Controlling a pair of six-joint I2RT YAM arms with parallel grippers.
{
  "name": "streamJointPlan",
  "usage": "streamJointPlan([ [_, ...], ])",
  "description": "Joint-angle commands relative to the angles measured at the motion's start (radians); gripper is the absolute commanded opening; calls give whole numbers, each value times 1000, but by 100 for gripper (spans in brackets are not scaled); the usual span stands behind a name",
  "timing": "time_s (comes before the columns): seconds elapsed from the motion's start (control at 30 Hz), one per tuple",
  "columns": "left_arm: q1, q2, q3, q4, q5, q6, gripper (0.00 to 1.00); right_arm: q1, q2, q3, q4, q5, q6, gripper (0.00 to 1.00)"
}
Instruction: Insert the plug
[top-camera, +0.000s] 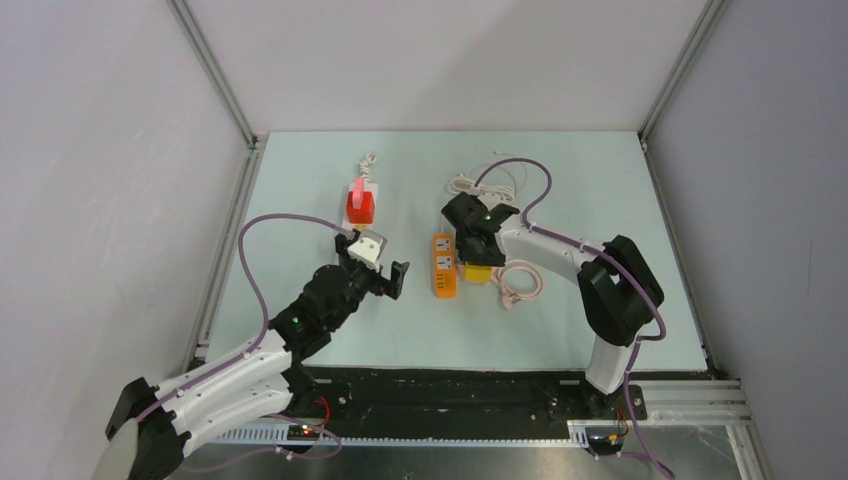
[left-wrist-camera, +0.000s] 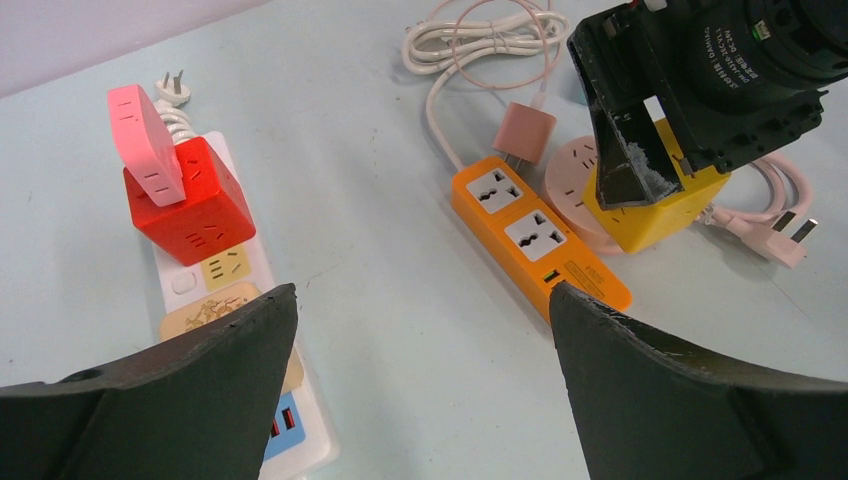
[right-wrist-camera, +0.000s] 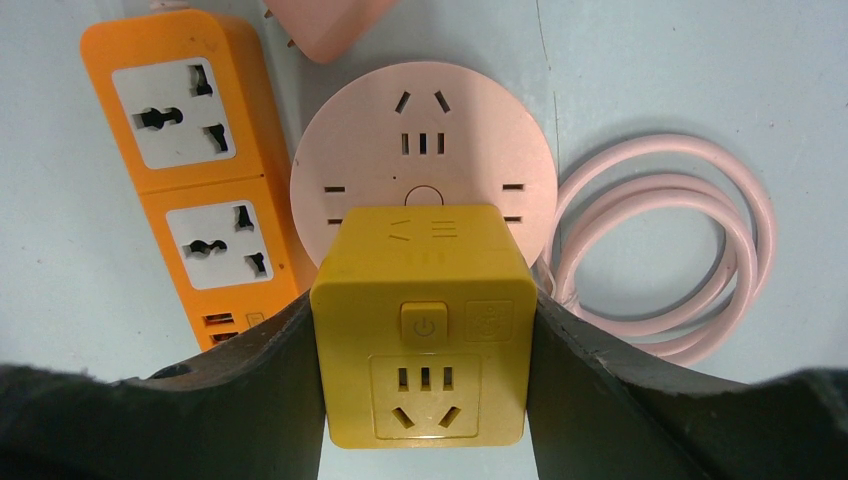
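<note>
My right gripper (right-wrist-camera: 425, 335) is shut on a yellow cube socket adapter (right-wrist-camera: 425, 320) and holds it by its two sides. The cube sits over the near edge of a round pink power strip (right-wrist-camera: 425, 140); its prongs are hidden. In the top view the cube (top-camera: 477, 272) lies just right of the orange power strip (top-camera: 444, 265). The left wrist view shows the cube (left-wrist-camera: 655, 205) under the right gripper. My left gripper (left-wrist-camera: 420, 310) is open and empty above bare table, between the white strip (left-wrist-camera: 225, 270) and the orange strip (left-wrist-camera: 535, 235).
A red cube adapter (left-wrist-camera: 195, 205) with a pink plug block (left-wrist-camera: 145, 140) on it stands on the white strip. A pink charger (left-wrist-camera: 525, 130) lies behind the orange strip. Coiled pink cable (right-wrist-camera: 680, 250) lies right of the round strip, and white cable (top-camera: 480, 185) lies behind it.
</note>
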Motion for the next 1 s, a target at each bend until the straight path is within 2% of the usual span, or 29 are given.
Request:
streamJointPlan([
  [0.0, 6, -15, 15, 25, -22, 18, 100, -24, 192, -117, -113, -157, 7, 0],
  [0.2, 6, -18, 17, 22, -19, 18, 100, -121, 159, -107, -164, -210, -53, 0],
  [0.5, 6, -37, 19, 20, -25, 34, 100, -239, 115, -100, -272, -109, -105, 1],
  [0.6, 6, -38, 20, 18, -27, 36, 100, -265, 113, -99, -284, -97, -119, 5],
  [0.67, 7, -38, 21, 17, -28, 38, 100, -271, 122, -90, -289, -102, -129, 15],
  [0.7, 6, -38, 22, 16, -28, 39, 100, -271, 124, -84, -291, -105, -137, 30],
  [0.73, 6, -38, 22, 15, -30, 40, 100, -266, 122, -70, -287, -106, -140, 37],
  [0.77, 6, -39, 22, 16, -31, 41, 100, -263, 112, -62, -283, -115, -144, 51],
  [0.8, 6, -40, 22, 14, -32, 42, 100, -259, 105, -38, -273, -121, -145, 58],
  [0.83, 6, -39, 22, 14, -33, 42, 100, -259, 91, -24, -268, -137, -144, 74],
  [0.9, 6, -38, 23, 12, -40, 41, 100, -259, 70, 35, -254, -155, -141, 90],
  [0.97, 5, -38, 26, 13, -75, 31, 100, -262, 56, 107, -250, -155, -138, 97],
])
